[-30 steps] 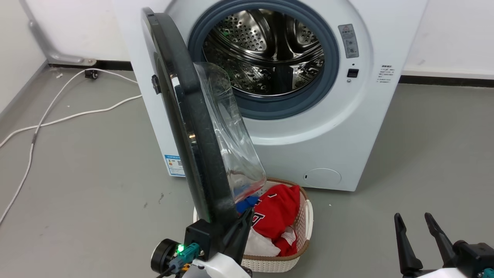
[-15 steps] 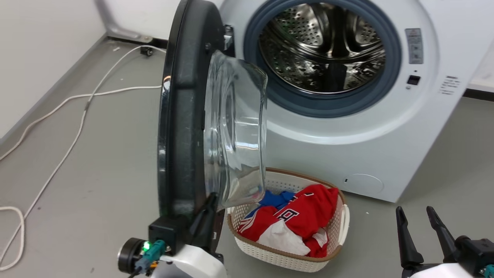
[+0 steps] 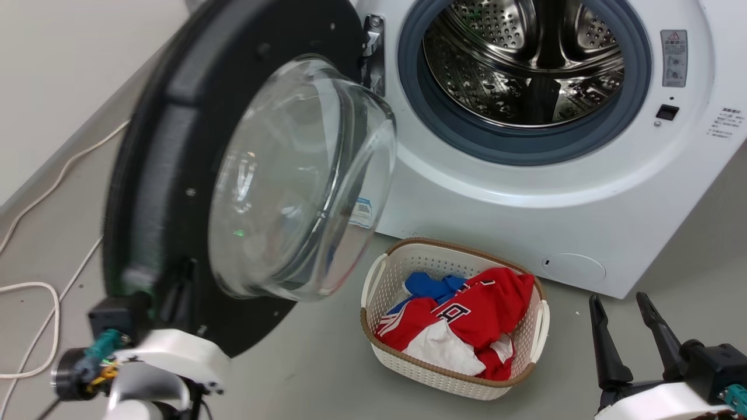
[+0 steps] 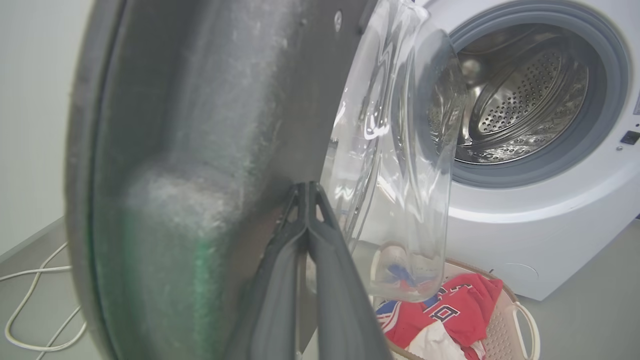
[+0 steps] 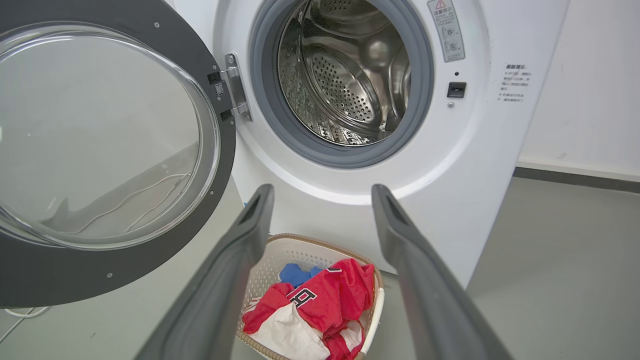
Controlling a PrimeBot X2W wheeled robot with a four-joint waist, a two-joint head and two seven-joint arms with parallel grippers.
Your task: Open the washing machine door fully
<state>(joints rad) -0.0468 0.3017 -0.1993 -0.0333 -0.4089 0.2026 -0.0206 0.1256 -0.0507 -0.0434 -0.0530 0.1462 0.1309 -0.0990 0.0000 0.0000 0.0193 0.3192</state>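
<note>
Fingers pinched together, the left gripper (image 4: 306, 187) is pressing the washing machine door (image 3: 175, 146) at lower left, apparently to swing it wider; the right gripper (image 3: 617, 296) is idling, splayed.

Grey floor (image 3: 327, 361), white washer (image 3: 525, 221), laundry basket (image 3: 432, 373) (clothes inside), white cable (image 3: 35, 284)

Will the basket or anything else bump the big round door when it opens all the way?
Nothing visible is in its way. The washing machine door opens toward the robot's left, away from the laundry basket, which sits on the floor in front of the white machine. The space behind the door is hidden.
</note>
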